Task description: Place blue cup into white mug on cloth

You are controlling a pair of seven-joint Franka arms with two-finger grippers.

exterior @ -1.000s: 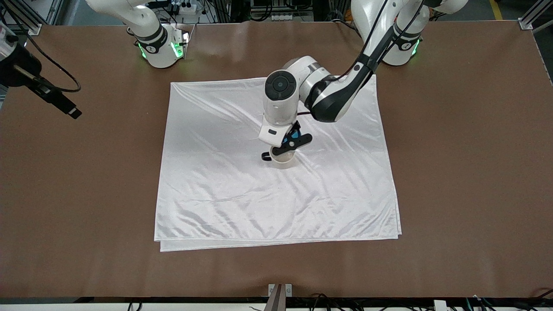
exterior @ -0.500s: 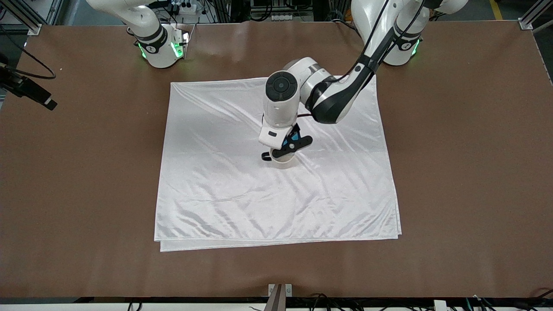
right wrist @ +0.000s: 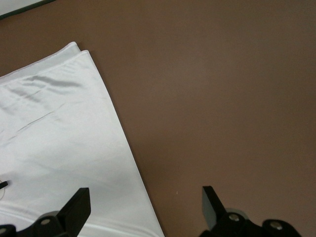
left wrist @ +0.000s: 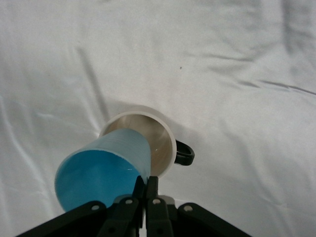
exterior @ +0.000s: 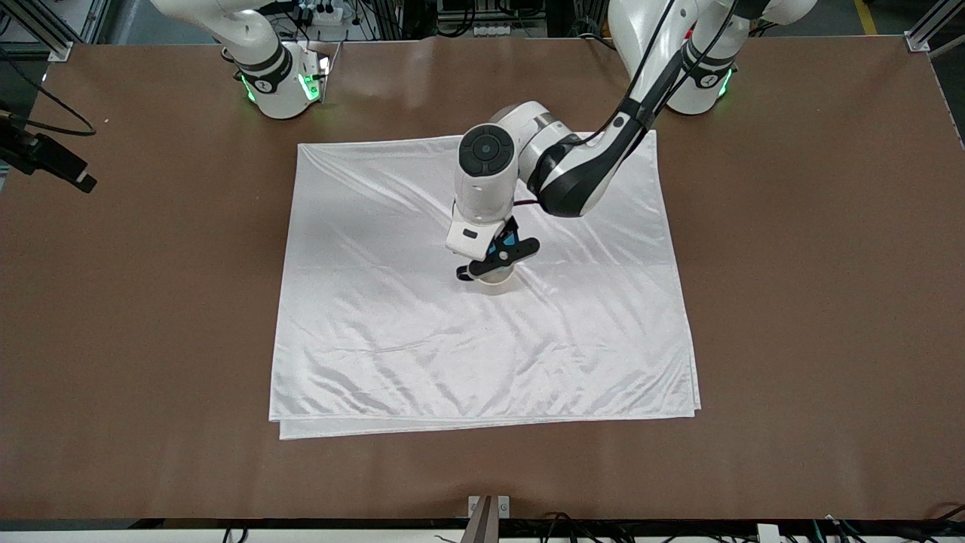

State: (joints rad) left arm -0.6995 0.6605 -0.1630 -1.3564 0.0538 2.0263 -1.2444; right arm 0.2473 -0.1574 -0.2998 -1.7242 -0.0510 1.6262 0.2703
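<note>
The white mug stands upright near the middle of the cloth, its black handle toward the right arm's end of the table. My left gripper is shut on the rim of the blue cup. The cup is tilted, with its narrow base at the mug's mouth. In the front view the left gripper hangs just over the mug and hides most of the cup. My right gripper is open with nothing in it, over the brown table beside a corner of the cloth.
Bare brown table surrounds the cloth. The cloth's doubled edge lies nearest the front camera. Both arm bases stand along the table's edge farthest from the front camera. A dark part of the right hand shows at the table's right-arm end.
The left gripper with the blue cup has shifted slightly, staying over the mug. The right hand drew outward toward its end of the table, then held still.
</note>
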